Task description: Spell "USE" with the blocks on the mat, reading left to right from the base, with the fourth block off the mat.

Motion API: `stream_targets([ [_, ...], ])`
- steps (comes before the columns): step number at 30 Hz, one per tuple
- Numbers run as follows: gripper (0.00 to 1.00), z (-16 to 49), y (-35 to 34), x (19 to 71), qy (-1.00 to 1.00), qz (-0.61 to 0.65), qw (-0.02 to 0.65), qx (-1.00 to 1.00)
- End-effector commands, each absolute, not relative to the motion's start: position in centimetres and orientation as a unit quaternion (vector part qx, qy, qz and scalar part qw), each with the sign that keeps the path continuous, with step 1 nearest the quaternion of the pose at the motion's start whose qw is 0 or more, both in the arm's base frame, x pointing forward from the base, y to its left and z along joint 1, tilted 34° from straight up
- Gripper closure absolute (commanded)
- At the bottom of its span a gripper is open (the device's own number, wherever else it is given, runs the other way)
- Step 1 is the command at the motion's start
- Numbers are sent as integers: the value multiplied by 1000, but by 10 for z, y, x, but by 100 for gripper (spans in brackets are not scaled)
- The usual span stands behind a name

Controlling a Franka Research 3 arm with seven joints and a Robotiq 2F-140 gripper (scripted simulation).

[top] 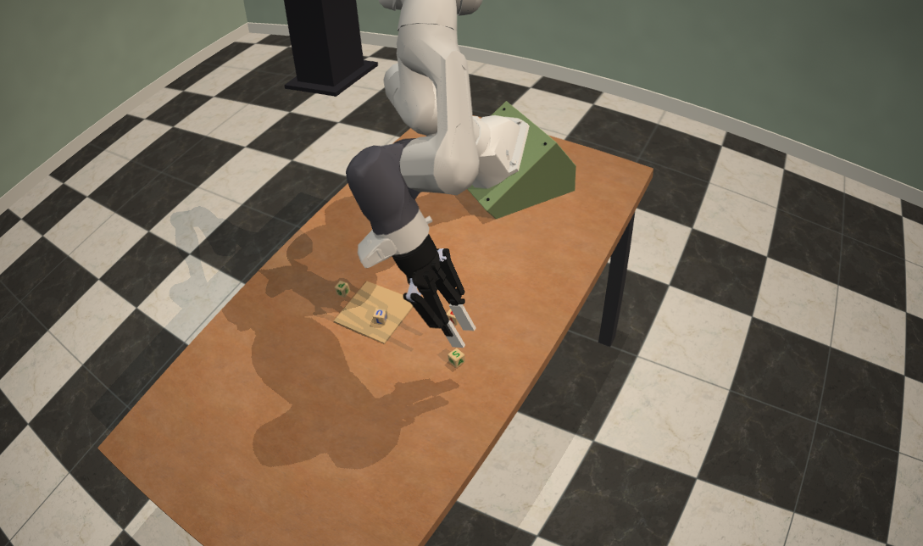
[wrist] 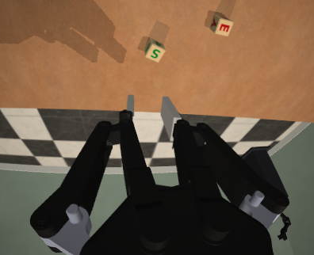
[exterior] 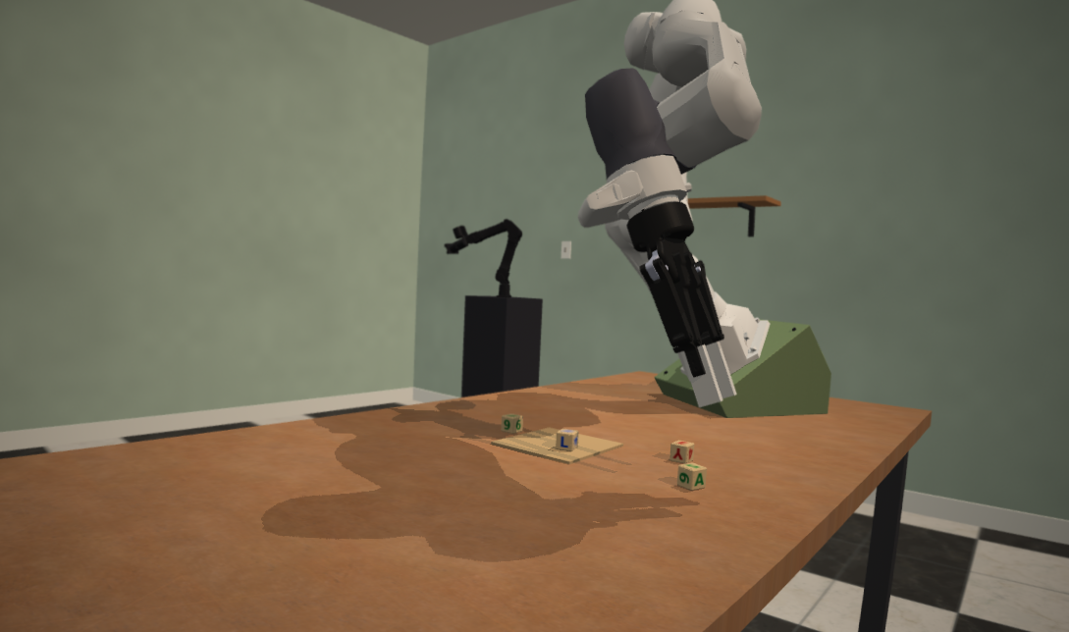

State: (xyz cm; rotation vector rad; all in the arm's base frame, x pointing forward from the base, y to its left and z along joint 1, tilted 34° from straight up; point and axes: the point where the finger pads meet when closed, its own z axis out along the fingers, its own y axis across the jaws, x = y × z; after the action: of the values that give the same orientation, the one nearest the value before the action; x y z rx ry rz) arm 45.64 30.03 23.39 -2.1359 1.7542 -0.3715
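Observation:
The U block (top: 380, 315) (exterior: 566, 440) lies on the mat (top: 354, 319) (exterior: 524, 444), its blue letter roughly upside down as seen in the top view. The S block (top: 455, 357) (exterior: 691, 476) (wrist: 155, 51) is on the table off the mat, green S on top. The E block (top: 450, 315) (exterior: 681, 451) (wrist: 223, 26) is near it, red E up, mostly hidden behind a finger in the top view. The fourth block (top: 342, 288) (exterior: 511, 424) is off the mat's other side, its top letter unclear. My gripper (top: 466, 336) (exterior: 718, 398) (wrist: 147, 104) is partly open, empty, tilted, above the table.
The green base wedge (top: 542, 173) (exterior: 789, 381) stands at the robot's end of the table (top: 519, 271) (exterior: 412, 487). The S and E blocks stand close together, with a gap between them. The arm's shadow falls across the table and part of the mat.

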Motion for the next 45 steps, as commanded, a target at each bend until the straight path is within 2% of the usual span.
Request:
stream_targets([
  [1, 75, 227, 298, 451, 671, -138, 157, -712],
  [20, 75, 215, 281, 455, 705, -280, 91, -646],
  [21, 0, 215, 281, 455, 705, -280, 91, -646],
  [33, 0, 216, 280, 456, 702, -281, 90, -648],
  [45, 0, 249, 253, 457, 608, -304, 61, -731],
])
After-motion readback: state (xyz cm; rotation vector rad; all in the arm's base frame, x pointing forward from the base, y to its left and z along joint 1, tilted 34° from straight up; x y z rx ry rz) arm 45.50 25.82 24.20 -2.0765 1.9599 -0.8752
